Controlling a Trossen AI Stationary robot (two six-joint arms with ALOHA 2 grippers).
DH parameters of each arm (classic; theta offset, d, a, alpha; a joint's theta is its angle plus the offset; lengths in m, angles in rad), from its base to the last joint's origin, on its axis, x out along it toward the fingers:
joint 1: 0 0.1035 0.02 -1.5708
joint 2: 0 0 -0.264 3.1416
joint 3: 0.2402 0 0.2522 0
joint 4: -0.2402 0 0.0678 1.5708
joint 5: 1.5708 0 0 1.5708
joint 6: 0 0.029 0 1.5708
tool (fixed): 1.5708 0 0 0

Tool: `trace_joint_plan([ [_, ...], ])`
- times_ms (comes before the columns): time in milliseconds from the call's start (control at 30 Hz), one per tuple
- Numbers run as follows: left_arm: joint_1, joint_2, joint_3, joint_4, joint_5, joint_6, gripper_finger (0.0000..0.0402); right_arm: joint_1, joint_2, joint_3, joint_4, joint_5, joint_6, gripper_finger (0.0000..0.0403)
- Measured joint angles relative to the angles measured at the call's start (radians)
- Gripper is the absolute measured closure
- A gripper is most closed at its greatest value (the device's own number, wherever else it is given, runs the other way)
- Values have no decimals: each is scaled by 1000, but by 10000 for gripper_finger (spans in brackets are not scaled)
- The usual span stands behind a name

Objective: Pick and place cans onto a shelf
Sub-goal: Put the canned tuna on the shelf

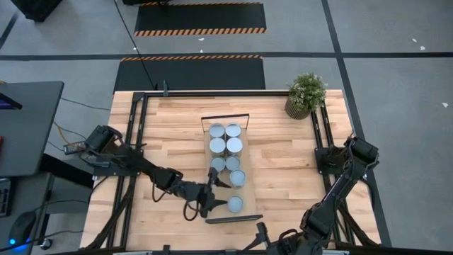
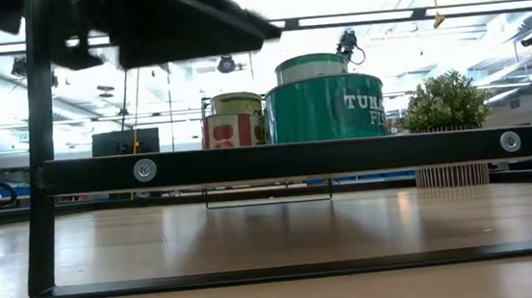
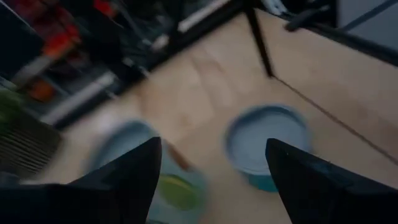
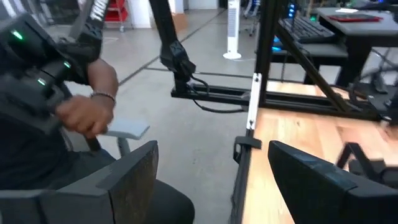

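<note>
The shelf is a long narrow wood board with black end bars, lying from the table's middle toward its near edge. Several cans with silvery-blue tops stand on it: a cluster at the far end, one further down and one near the near end. The low view shows a green can and a red-and-white can standing on the board. My left gripper is open above the shelf's near part, between the last two cans; a blue-topped can lies below its fingers. My right gripper is open and empty.
A potted green plant stands at the far right corner. Black frame bars run along the table's left and right sides. My right arm is folded at the table's right near corner. A person's hand shows beyond the table.
</note>
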Motion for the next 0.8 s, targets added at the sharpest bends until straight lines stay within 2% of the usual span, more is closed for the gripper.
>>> trace_joint_plan([
  [267, -44, -29, 0, 66, -198, 373, 108, -2, 0, 0, -26, 16, 8, 93],
  [467, -44, -12, 0, 206, -218, 540, 108, -13, 0, 0, -27, 17, -23, 93],
  [800, -38, 132, 0, 546, -227, 811, 108, -29, 0, 0, -32, 16, -28, 93],
])
